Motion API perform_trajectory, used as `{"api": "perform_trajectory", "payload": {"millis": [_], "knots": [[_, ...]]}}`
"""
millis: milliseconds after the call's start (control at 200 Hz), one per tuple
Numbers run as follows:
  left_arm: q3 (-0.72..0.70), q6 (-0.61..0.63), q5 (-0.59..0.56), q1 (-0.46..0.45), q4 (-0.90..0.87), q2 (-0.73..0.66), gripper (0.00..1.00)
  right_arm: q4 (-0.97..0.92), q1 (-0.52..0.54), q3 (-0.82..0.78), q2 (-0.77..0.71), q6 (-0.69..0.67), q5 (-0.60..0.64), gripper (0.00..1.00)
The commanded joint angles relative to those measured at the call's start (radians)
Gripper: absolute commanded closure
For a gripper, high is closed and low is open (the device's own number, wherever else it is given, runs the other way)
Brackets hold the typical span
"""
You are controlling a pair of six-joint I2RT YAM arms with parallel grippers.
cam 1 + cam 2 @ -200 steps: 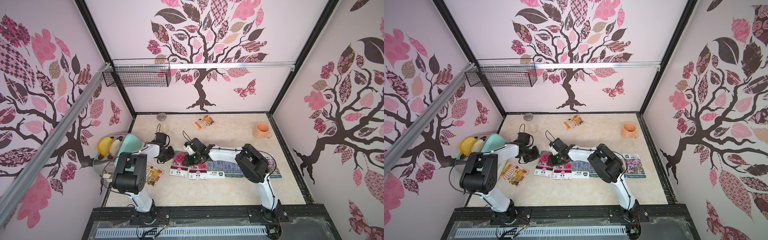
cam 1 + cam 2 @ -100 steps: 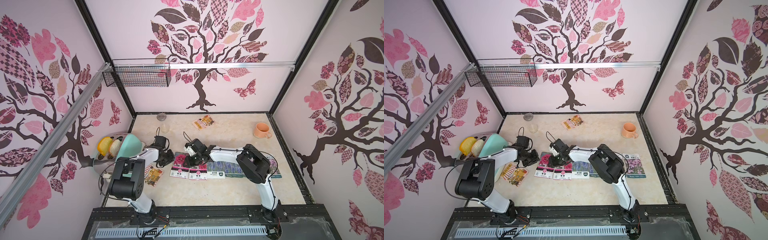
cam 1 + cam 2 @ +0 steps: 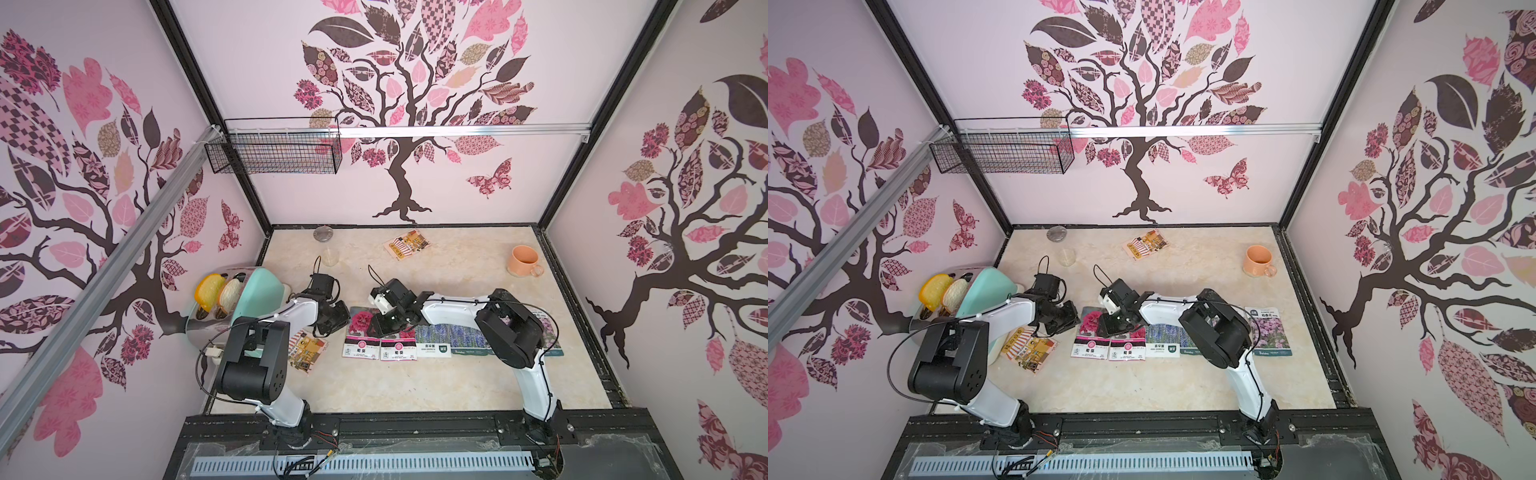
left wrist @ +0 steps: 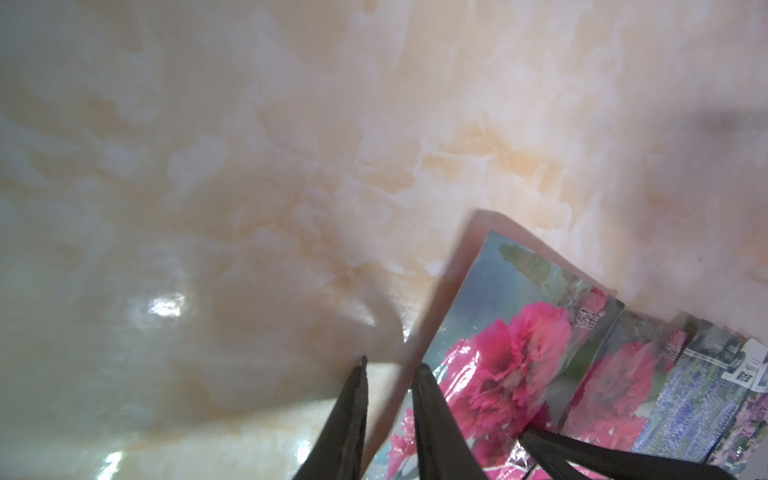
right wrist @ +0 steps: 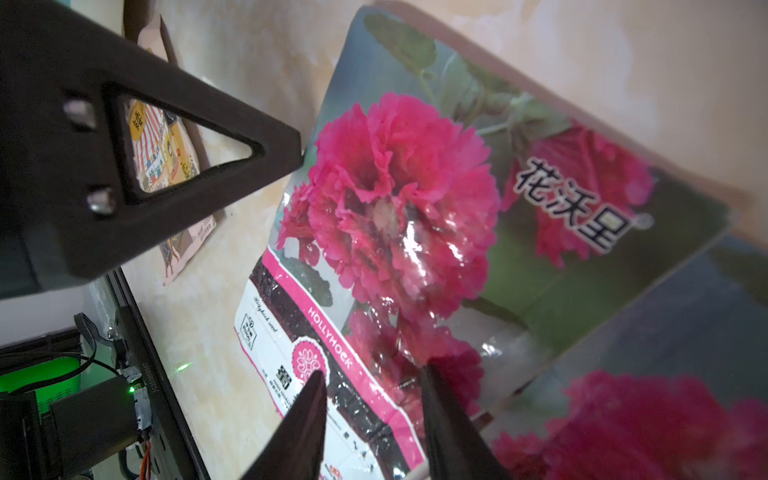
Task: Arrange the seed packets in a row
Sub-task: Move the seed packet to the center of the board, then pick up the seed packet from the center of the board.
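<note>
Seed packets lie in a row near the front: a red-pink flower packet (image 3: 360, 322) (image 3: 1089, 322) at the left end, a second one (image 3: 398, 348), lavender ones (image 3: 434, 338), and a pink-purple one (image 3: 1273, 332) beyond my right arm. One orange packet (image 3: 308, 351) lies askew left of the row, another (image 3: 406, 244) at the back. My left gripper (image 3: 338, 324) (image 4: 390, 365) stands narrowly open astride the end packet's left edge (image 4: 511, 353). My right gripper (image 3: 376, 330) (image 5: 374, 370) hangs open just over that packet (image 5: 399, 199), gripping nothing.
A mint and silver toaster (image 3: 249, 299) with bread stands at the left wall, close behind my left arm. An orange mug (image 3: 524, 261) sits at the back right. A small glass (image 3: 330, 255) and a lid (image 3: 322, 233) are at the back left. A wire basket (image 3: 274, 145) hangs on the wall.
My left arm's shoulder has swung and its gripper has edged toward the front. The right jaws have widened a little. The left end packet has shifted slightly toward the front and right.
</note>
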Motion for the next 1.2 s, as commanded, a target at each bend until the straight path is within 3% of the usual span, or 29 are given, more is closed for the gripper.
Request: {"api": "perform_trajectory", "payload": {"millis": [0,305,505,705,970,1195], "knots": [[-0.032,0.004,-0.046,-0.006,-0.100,0.022,0.76,0.001,0.009,0.027,-0.030,-0.043,-0.042,0.59],[-0.025,-0.014,-0.067,-0.007,-0.116,-0.036,0.76,0.004,0.009,0.099,-0.061,-0.090,-0.056,0.58],[0.009,-0.032,-0.151,0.002,-0.187,-0.141,0.67,-0.058,0.005,0.193,-0.043,-0.116,-0.046,0.56],[0.113,0.016,-0.163,0.012,-0.133,-0.214,0.58,-0.083,-0.116,0.269,-0.018,-0.080,-0.056,0.51],[0.353,0.123,-0.088,0.011,0.008,-0.068,0.57,-0.104,-0.326,0.440,0.072,-0.053,-0.085,0.51],[0.575,0.195,0.007,-0.017,0.049,0.215,0.57,-0.175,-0.484,0.712,0.272,0.013,-0.076,0.52]]}}
